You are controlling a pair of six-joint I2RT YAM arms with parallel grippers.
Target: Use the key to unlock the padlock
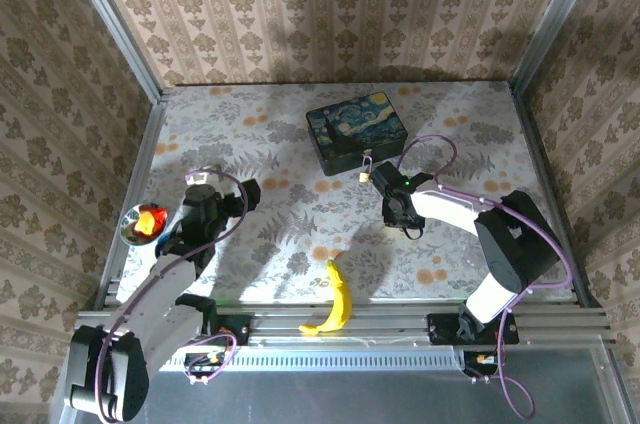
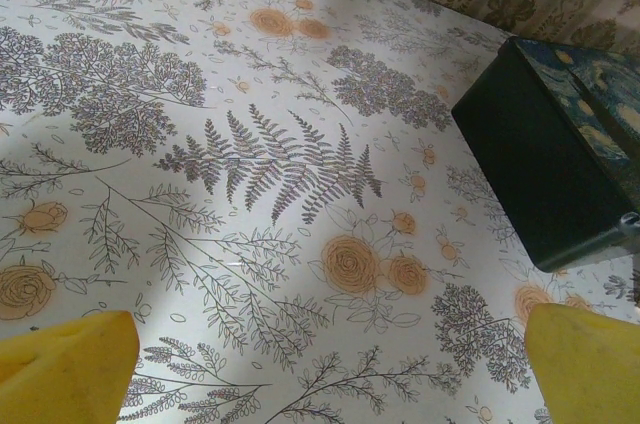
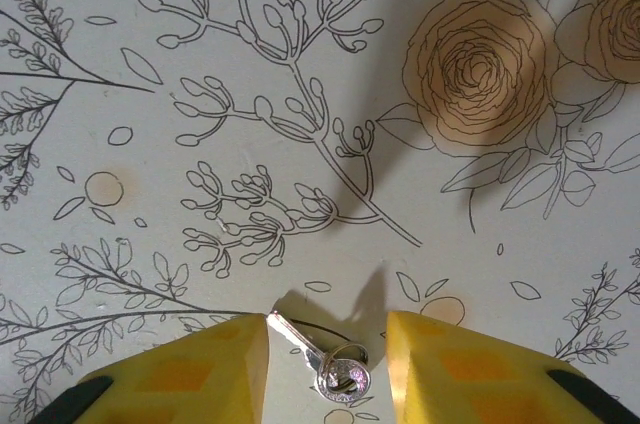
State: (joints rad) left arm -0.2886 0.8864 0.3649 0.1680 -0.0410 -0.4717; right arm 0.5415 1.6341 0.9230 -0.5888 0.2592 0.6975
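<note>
The key (image 3: 322,355), small and silvery with a ring at its head, lies flat on the floral tabletop. My right gripper (image 3: 328,332) is down around it with the yellow fingers apart. The key's tip touches the left finger (image 3: 215,364), and a gap remains beside the right finger. In the top view that gripper (image 1: 398,214) sits just in front of the painted box (image 1: 355,129). The tiny brass padlock (image 1: 366,172) hangs at the box's front. My left gripper (image 2: 330,369) is open over bare table, left of the box (image 2: 550,164).
A banana (image 1: 335,302) lies near the front edge at the middle. A bowl with an orange-red thing (image 1: 143,224) stands at the left edge. Wallpapered walls and metal posts close in the table on three sides.
</note>
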